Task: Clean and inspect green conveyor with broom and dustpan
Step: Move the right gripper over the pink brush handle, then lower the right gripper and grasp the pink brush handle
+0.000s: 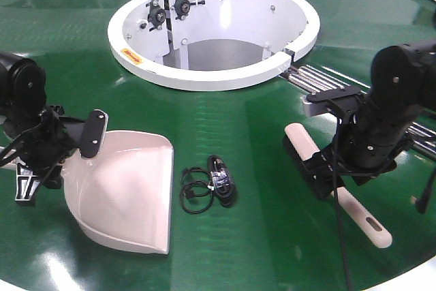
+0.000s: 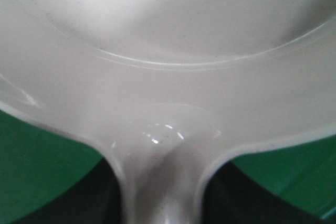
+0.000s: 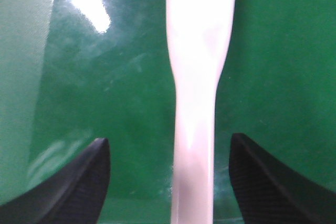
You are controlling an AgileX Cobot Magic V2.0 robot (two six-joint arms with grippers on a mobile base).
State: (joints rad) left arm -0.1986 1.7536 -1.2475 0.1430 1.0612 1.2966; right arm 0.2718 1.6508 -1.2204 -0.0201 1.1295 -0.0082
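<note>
The right end effector (image 3: 170, 148) hangs open wide, its fingers either side of the broom (image 1: 368, 220) handle and clear of it. The broom lies flat on the green conveyor (image 1: 259, 141). The left end effector (image 2: 160, 200) is clamped on the dustpan (image 1: 129, 189) handle. A coiled black cable (image 1: 211, 185) lies between pan and broom.

Bright overhead glare streaks the green conveyor (image 3: 79, 3); both wrist views are fairly clear.

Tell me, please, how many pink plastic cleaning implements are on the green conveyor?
2. The dustpan lies front-left by the left arm; the broom lies front-right under the right arm. The arms may hide more.
</note>
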